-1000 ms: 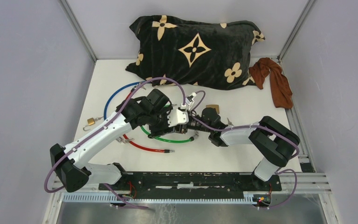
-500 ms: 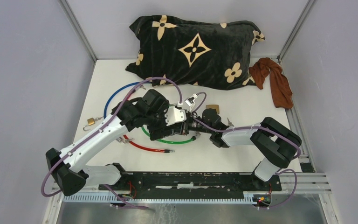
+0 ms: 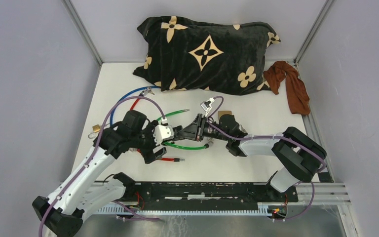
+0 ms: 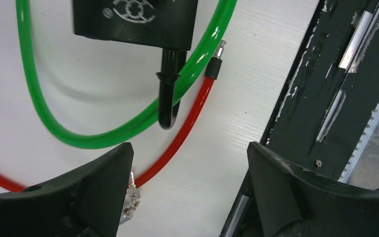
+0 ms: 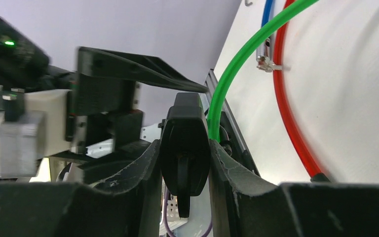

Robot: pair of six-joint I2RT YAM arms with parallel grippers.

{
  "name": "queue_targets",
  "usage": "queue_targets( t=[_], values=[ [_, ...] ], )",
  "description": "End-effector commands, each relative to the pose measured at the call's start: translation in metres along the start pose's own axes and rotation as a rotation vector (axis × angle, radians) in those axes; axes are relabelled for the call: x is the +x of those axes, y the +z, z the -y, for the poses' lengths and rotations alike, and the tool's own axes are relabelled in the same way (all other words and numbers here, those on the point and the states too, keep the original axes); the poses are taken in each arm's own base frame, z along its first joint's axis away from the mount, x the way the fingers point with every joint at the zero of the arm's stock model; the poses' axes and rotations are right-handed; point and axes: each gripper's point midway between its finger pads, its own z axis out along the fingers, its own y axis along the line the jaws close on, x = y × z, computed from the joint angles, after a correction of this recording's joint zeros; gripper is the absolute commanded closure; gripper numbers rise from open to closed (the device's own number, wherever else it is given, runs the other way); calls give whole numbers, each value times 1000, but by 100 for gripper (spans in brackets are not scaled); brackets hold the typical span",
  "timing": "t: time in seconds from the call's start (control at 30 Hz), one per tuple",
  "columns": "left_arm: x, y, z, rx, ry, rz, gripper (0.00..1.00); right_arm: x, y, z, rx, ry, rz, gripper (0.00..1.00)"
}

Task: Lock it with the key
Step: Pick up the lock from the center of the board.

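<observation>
A small brass padlock lies alone at the far left of the desk, near the bend of the blue cable. Just right of it the left arm comes in low. The left hand hangs over the cables with its jaws spread wide and nothing between them. Seen from its own wrist, the two fingers frame a patch of desk crossed by the red cable and the green cable. The red one's metal tip lies just beside the green loop. A small bit of metal shows by one finger, too small to tell what it is.

The lock — a black block above the green cable — is held over mid-desk, clamped in the right hand. A thin black piece sticks out of it across the green cable; I cannot tell whether that is the key. The right wrist view shows both of that hand's fingers pressed flat against the lock's sides, with the green cable rising just beside it and the red and blue ones lying beyond.

At the back a black flowered pillow leans on the wall, and a brown cloth lies crumpled in the far right corner.
</observation>
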Motion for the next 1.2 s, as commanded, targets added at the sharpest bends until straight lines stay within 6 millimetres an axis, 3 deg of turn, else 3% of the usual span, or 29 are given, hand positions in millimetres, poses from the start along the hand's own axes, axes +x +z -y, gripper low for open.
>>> queue_targets(
  t=[0.0,0.13,0.3,0.47,0.53,0.6,0.67,0.7,0.8,0.83,0.9,1.03,1.17],
  values=[
    [-45,2,1,-3,55,267,8,-23,-9,-78,-234,-107,86,100],
    [-68,-4,-10,-72,42,388,17,-23,-9,-83,-247,-115,86,100],
    [-67,4,-14,-55,20,349,33,-22,-10,-86,-257,-122,78,100],
    [-57,19,-12,-31,4,323,42,-23,-10,-93,-277,-134,81,100],
    [-53,21,-15,-47,13,305,57,-24,-11,-95,-279,-142,81,100],
    [-52,20,-19,-69,10,301,92,-23,-11,-96,-276,-152,79,100],
    [-56,16,-21,-80,10,312,98,-22,-10,-94,-274,-178,66,100],
    [-57,14,-20,-81,2,315,98,-19,-9,-92,-265,-213,50,95],
    [-56,8,-24,-111,-54,298,98,-9,-7,-73,-205,-407,-22,48],
    [-56,5,-26,-125,-72,288,98,-6,-8,-63,-172,-473,-43,41],
    [-52,2,-28,-139,-121,249,98,1,-15,-48,-136,-643,-92,31],
    [-55,-7,-31,-153,-160,233,98,14,-31,-30,-131,-940,-155,26],
    [-61,-10,-25,-124,-170,258,98,19,-31,-8,-73,-1052,-172,25]
  ],
)
